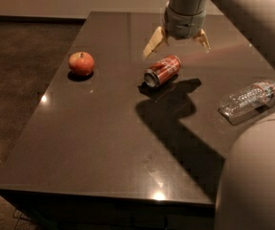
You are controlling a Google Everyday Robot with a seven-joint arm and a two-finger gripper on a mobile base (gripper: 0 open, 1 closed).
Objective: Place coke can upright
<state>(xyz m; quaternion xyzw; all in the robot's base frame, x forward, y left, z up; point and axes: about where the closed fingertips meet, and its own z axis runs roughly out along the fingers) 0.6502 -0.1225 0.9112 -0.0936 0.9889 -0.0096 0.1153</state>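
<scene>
Coke can [162, 70] lying on its side toward the far middle of the dark table [103, 143], one silver end facing the camera. Gripper [177, 41] poised just above it, fingers [154, 42] spread apart. Apple [81, 63] to the left and clear bottle [249, 98], lying flat, to the right, both well apart from the can
</scene>
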